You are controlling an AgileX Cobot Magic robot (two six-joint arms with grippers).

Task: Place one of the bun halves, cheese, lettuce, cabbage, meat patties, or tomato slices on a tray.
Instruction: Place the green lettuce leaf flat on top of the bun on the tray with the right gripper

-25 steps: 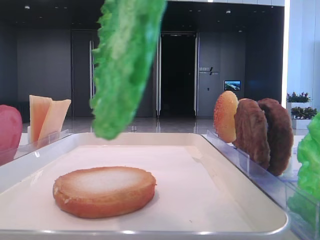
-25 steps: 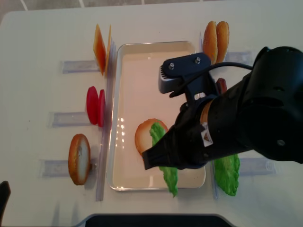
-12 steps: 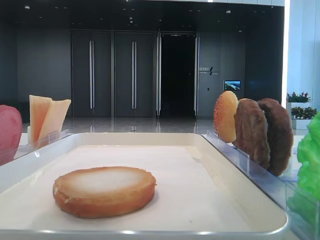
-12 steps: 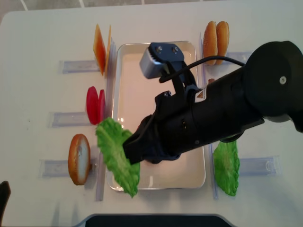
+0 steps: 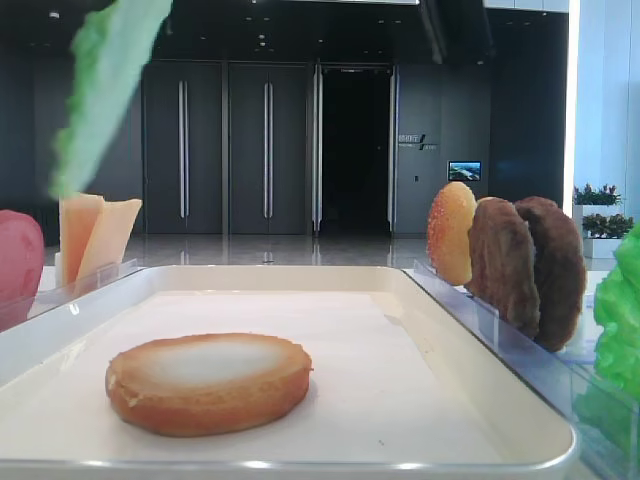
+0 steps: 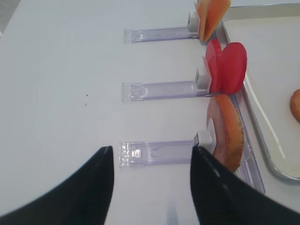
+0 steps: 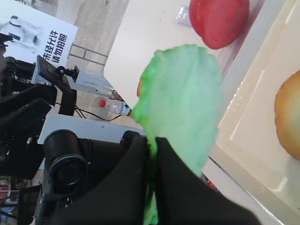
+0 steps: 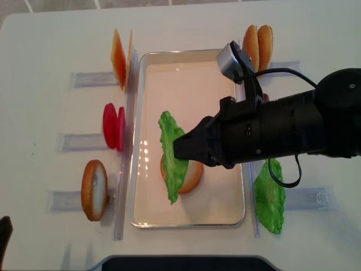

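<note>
My right gripper (image 8: 181,148) is shut on a bright green ruffled lettuce leaf (image 8: 169,153) and holds it in the air above the cream-white tray (image 8: 186,62). The leaf hangs over the left part of a bun half (image 8: 192,175) that lies flat face up on the tray. In the right wrist view the black fingers (image 7: 136,164) pinch the lettuce (image 7: 185,105) at its lower edge. The low view shows the lettuce (image 5: 105,90) high at the top left and the bun half (image 5: 208,383) on the tray (image 5: 300,465). My left gripper (image 6: 151,150) is open over bare table.
Clear holders flank the tray. On the left stand cheese (image 8: 119,56), tomato slices (image 8: 114,127) and a bun half (image 8: 94,189). On the right stand bun halves (image 8: 256,46), meat patties (image 5: 525,265) and another lettuce leaf (image 8: 269,197). My right arm (image 8: 287,127) crosses the tray's right rim.
The right gripper swung the lettuce from the tray's front out over the left rim, then back over the bun half. The gripper now lies farther back.
</note>
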